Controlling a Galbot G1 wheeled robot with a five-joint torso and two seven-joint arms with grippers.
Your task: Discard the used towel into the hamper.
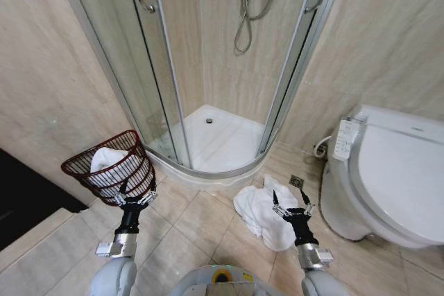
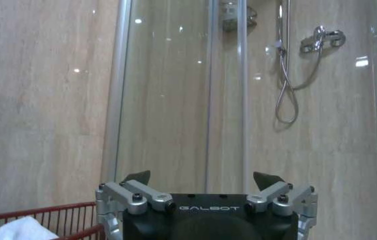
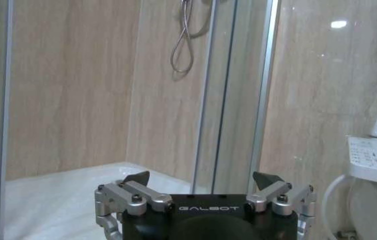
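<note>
Jaws on both of my arms stand spread with nothing between them. From the head view, my left gripper (image 1: 134,197) is raised low at the left, its tips just at the near side of the hamper (image 1: 111,168). My right gripper (image 1: 292,206) is raised at the right, its tips at the far right edge of the towel on the floor (image 1: 260,214).

Head view, task items: the hamper stands on the tiled floor (image 1: 198,230) at the left, beside the wall and just outside the curved shower enclosure (image 1: 208,67). It is upright, rim facing up, and holds a white towel in the hamper (image 1: 105,159). The crumpled white floor towel lies between the shower tray edge and the toilet (image 1: 392,178), close to the toilet base. A floor drain (image 1: 296,181) sits just beyond it.

Left wrist view: my left gripper (image 2: 202,181) points at the glass shower door (image 2: 175,95), fingertips (image 2: 138,176) well apart. The hamper's red-brown rim (image 2: 42,212) and a corner of white cloth (image 2: 18,230) show beside the gripper body. A shower hose (image 2: 285,85) hangs on the wall behind the glass.

Right wrist view: my right gripper (image 3: 202,181) faces the shower opening, fingertips (image 3: 267,179) well apart. The white shower tray (image 3: 55,195) lies beyond them, and the toilet's control panel (image 3: 368,157) shows at one edge.
</note>
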